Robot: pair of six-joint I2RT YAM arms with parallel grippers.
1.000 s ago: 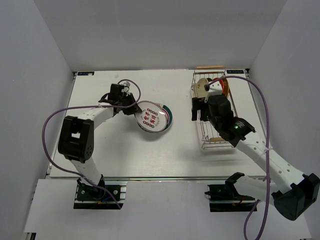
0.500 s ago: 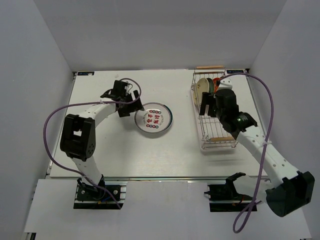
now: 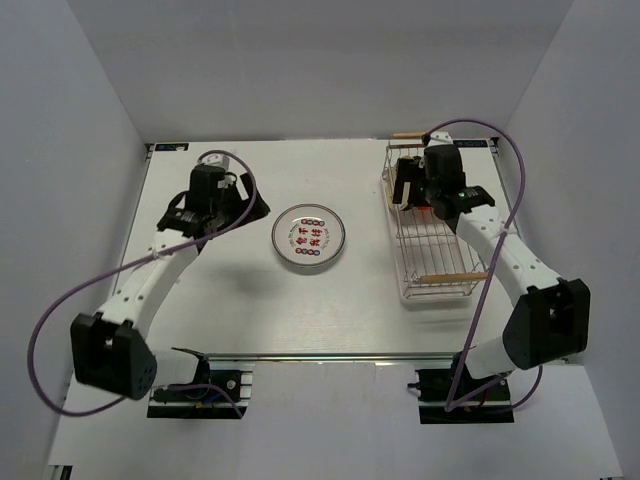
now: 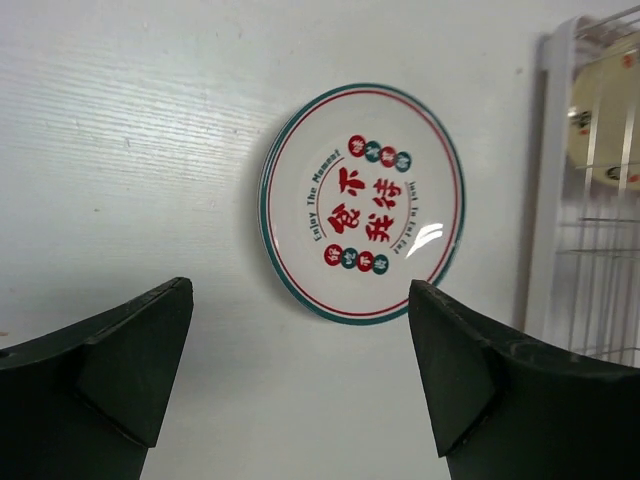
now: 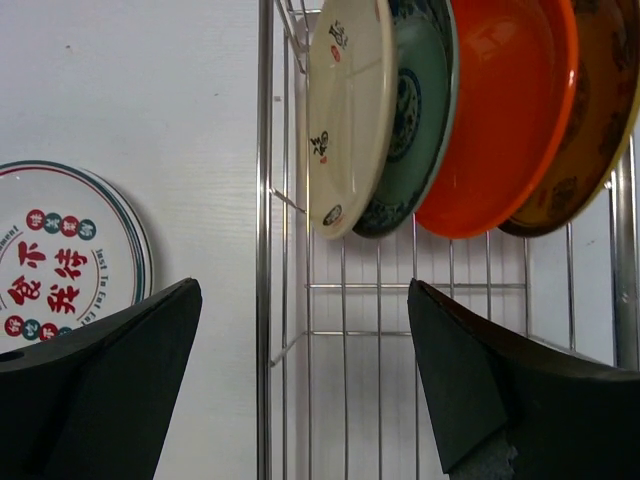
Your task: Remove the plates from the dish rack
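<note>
A glossy glaze was seen on the white printed plate (image 4: 365, 200), marked by a bright glare spot. The red-orange plate (image 5: 500, 110) was likewise smooth and shiny. The dish rack (image 5: 268, 250) was formed of polished metal wire, with a pale wooden handle (image 3: 453, 277). The desk (image 4: 130, 130) was matt and finely ribbed. The fingers (image 4: 110, 370) of the left claw (image 4: 300, 290) appeared to be made of matt dark plastic.

plate (image 3: 309, 238) on table (image 3: 230, 290) | dish rack (image 3: 437, 255) right | plates (image 5: 420, 120) inside, far end
</note>
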